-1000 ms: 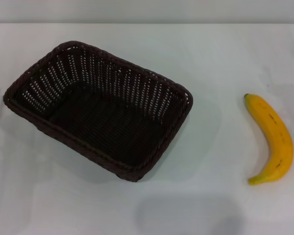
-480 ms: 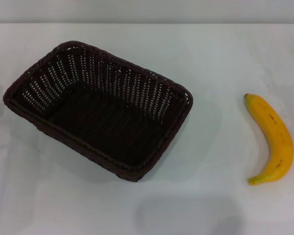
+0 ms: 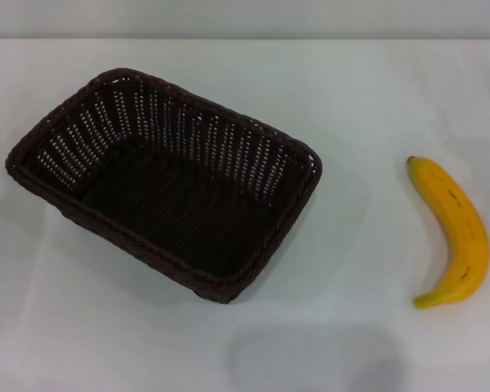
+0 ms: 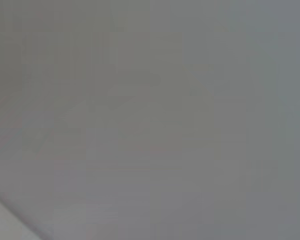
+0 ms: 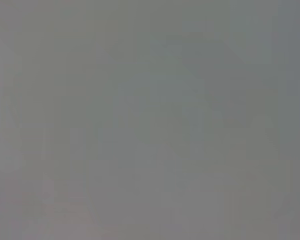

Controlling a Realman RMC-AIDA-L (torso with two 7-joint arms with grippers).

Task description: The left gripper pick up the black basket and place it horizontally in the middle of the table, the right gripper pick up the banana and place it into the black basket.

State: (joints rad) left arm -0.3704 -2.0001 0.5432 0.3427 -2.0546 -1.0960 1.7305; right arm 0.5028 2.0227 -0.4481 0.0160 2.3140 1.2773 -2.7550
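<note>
My black basket (image 3: 165,204) sits skewed on the left half of the white table (image 3: 367,90), its long sides running diagonally, empty and upright, exactly where it lay a second ago. The banana (image 3: 455,231) rests well apart to the right, near the table's edge, also unmoved. Only a faint shadow at the far left edge has faded since then. Neither my left gripper nor my right gripper shows in any view; both wrist cameras return a featureless grey, so I cannot tell how either set of jaws stands. By my reading the task has not begun: the basket waits to be lifted, squared and centred first.
</note>
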